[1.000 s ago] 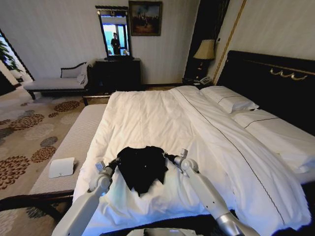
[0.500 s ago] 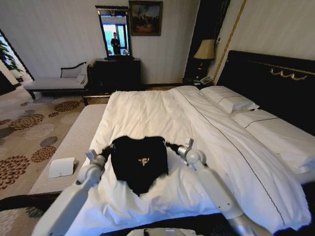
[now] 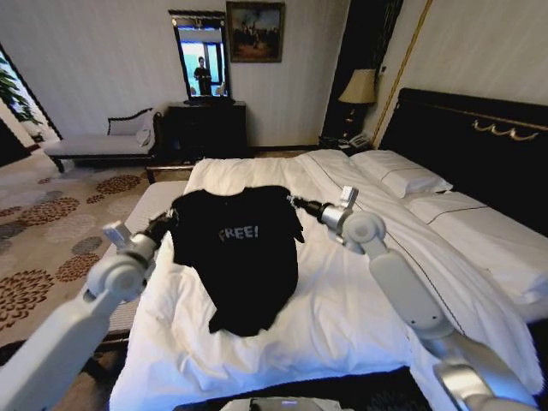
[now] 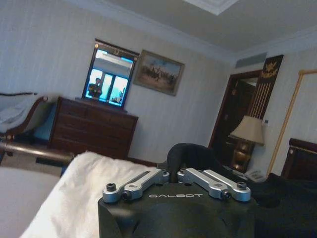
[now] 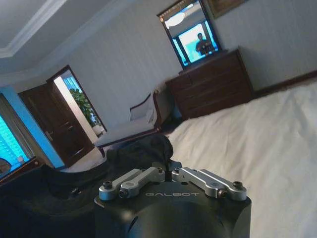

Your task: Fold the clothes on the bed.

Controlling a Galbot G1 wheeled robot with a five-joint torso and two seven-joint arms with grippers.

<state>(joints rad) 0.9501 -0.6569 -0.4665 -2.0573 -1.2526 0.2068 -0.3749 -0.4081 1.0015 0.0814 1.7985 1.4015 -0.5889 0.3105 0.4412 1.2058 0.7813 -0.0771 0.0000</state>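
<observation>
1. The left gripper (image 3: 164,224) is clenched on one shoulder of the shirt (image 3: 240,257); in its wrist view a bunch of black cloth sits pinched between the fingers (image 4: 148,177).
2. The right gripper (image 3: 295,203) is clamped on the other shoulder, cloth likewise bunched at its tips.
3. The shirt hangs between the two grippers, spread at the top with its white letters facing the robot, the hem draping below them onto the bed (image 3: 342,300).
4. It looks light, limp and soft; it will likely sag and swing, so the shoulder seams seem the sound place to hold, kept taut between the grippers.
</observation>
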